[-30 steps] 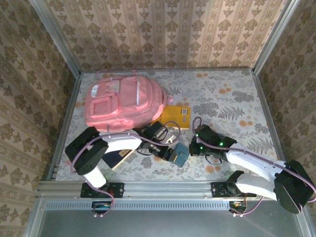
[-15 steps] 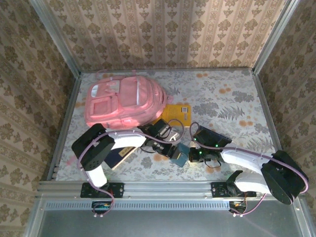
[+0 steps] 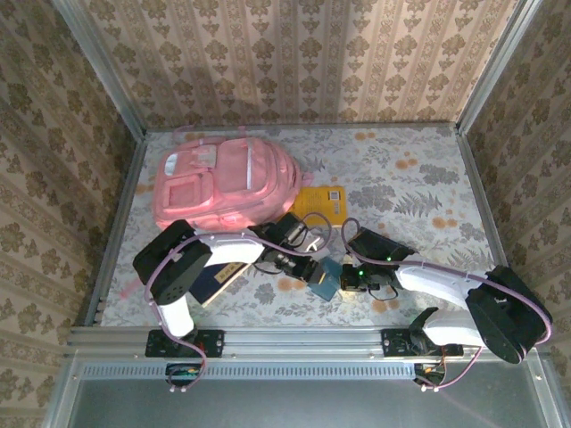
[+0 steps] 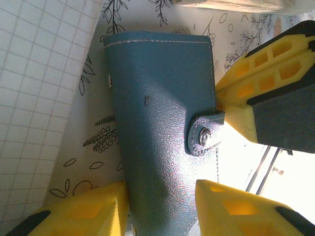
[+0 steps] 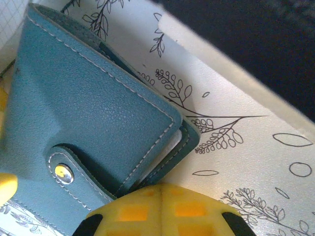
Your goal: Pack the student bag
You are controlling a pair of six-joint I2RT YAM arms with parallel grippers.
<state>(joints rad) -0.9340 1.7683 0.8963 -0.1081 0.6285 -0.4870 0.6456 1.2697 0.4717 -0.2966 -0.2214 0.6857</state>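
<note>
Nothing seems packed yet: near the student bag [image 3: 223,187], the left gripper [image 4: 162,189] is closing on a blue wallet [image 4: 157,108], the right gripper [image 5: 162,196] clenched empty.

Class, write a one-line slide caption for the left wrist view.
Left end effector closes in on a blue snap wallet; shut right end effector at its edge.

The left gripper [image 3: 310,272] is closing on a blue wallet [image 3: 326,280] that is sticking out past its fingers. The right gripper [image 3: 348,280], fingers closed, is sitting just beside the wallet. Beyond both finger pairs, a yellow book [image 3: 321,205] is lying beside the student bag [image 3: 223,183].
</note>
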